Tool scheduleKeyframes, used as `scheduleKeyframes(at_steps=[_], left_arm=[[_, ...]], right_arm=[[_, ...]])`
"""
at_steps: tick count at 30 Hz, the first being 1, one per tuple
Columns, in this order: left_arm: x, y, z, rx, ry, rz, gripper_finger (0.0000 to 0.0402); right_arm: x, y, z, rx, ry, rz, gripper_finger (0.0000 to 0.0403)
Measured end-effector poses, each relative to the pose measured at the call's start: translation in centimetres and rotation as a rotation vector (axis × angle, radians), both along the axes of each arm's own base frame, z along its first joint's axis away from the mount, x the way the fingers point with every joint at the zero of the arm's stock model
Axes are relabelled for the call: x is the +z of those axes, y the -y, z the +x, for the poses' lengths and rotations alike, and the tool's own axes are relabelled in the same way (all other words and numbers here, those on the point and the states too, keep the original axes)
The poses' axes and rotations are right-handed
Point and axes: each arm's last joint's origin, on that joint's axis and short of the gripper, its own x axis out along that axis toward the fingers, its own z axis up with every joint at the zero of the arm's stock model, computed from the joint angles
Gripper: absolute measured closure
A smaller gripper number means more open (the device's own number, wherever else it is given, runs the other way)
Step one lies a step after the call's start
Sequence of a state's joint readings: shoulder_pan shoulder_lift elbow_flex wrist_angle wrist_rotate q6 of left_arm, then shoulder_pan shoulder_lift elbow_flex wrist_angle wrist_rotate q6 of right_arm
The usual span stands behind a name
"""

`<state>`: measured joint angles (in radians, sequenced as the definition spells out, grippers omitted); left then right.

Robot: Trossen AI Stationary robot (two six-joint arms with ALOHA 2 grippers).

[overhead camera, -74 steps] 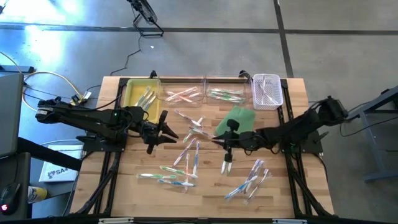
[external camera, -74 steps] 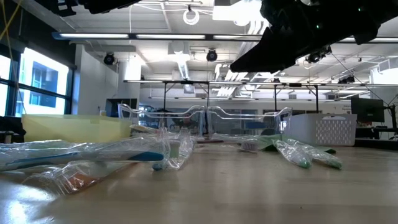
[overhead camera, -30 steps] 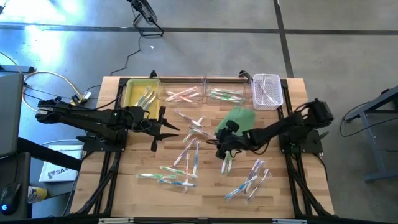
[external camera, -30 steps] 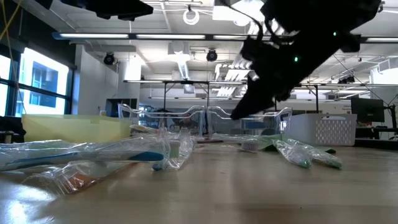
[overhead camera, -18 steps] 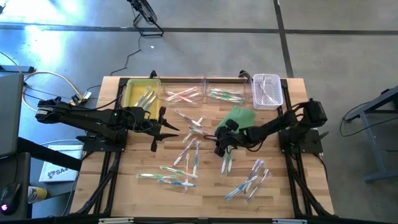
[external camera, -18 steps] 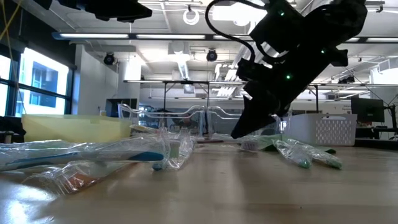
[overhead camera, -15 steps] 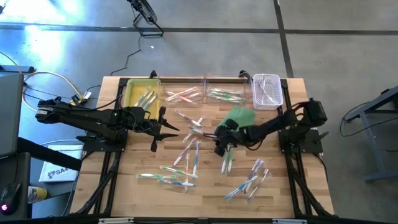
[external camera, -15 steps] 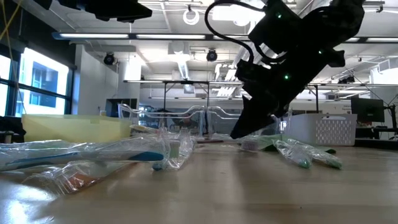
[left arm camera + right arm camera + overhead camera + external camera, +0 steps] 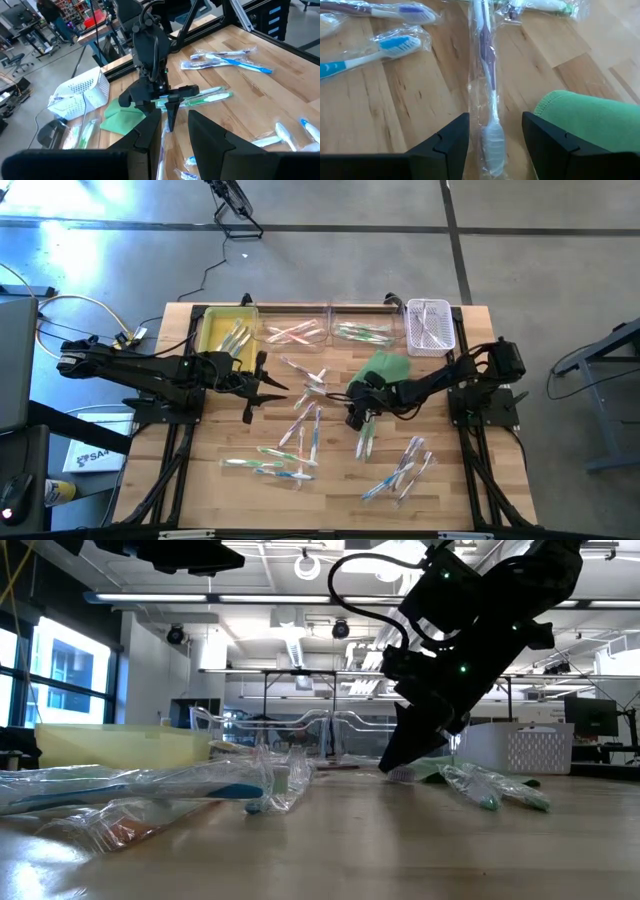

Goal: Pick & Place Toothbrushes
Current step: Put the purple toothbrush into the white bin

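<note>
Between the right gripper's [image 9: 492, 137] two spread fingers [image 9: 445, 142] lies a purple-handled toothbrush [image 9: 487, 75] in its clear wrapper, bristle head nearest the wrist, handle running straight away along the wood; jaws stand wide on either side of it and grip nothing. Just off one finger sits the rounded edge of the green cloth [image 9: 590, 117]. A little farther out on the other side, a blue-bristled toothbrush [image 9: 375, 52] lies slanted, and past that another purple one [image 9: 380, 11] rests crosswise. Out beyond the handle's far tip, a green-tinted wrapper [image 9: 545, 6] peeks in.

From above, the right gripper [image 9: 356, 418] sits low at the table's middle, right at the cloth's [image 9: 385, 366] near corner, with a green-and-white toothbrush [image 9: 365, 442] just beyond its tips and a loose cluster [image 9: 400, 470] farther off toward the table's front edge. Across at table height the right arm's dark bulk drops almost to the wood, fingertips close to the surface.

Off to the side, the left gripper [image 9: 262, 388] hovers over bare wood [image 9: 215, 440], fingers [image 9: 150, 132] partly apart and holding nothing. Farthest back, along the rear edge, the yellow bin [image 9: 215, 330], two clear trays [image 9: 330, 330] and the white basket [image 9: 430, 327] each hold sorted toothbrushes
</note>
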<state>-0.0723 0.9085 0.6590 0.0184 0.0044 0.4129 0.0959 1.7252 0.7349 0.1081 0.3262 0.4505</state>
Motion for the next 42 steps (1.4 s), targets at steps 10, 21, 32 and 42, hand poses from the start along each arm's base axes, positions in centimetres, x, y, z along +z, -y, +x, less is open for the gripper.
scheduleKeyframes(at_steps=[10,21,32,42], left_arm=[[0.0,0.0,0.0,0.0,0.001,0.0,0.0309],[0.0,0.0,0.0,-0.001,0.001,0.0,0.0309],[0.0,-0.1,0.0,0.02,0.001,0.005,0.0309],[0.0,-0.1,0.0,0.023,0.0,0.002,0.0309]], right_arm=[[0.4,0.0,0.5,0.007,0.065,-0.019,0.0256],[1.4,-0.1,1.4,0.11,0.16,-0.122,0.0235],[-1.1,0.2,1.7,0.14,0.087,-0.149,0.0203],[-1.5,0.9,1.8,0.087,0.089,-0.086,0.0237]])
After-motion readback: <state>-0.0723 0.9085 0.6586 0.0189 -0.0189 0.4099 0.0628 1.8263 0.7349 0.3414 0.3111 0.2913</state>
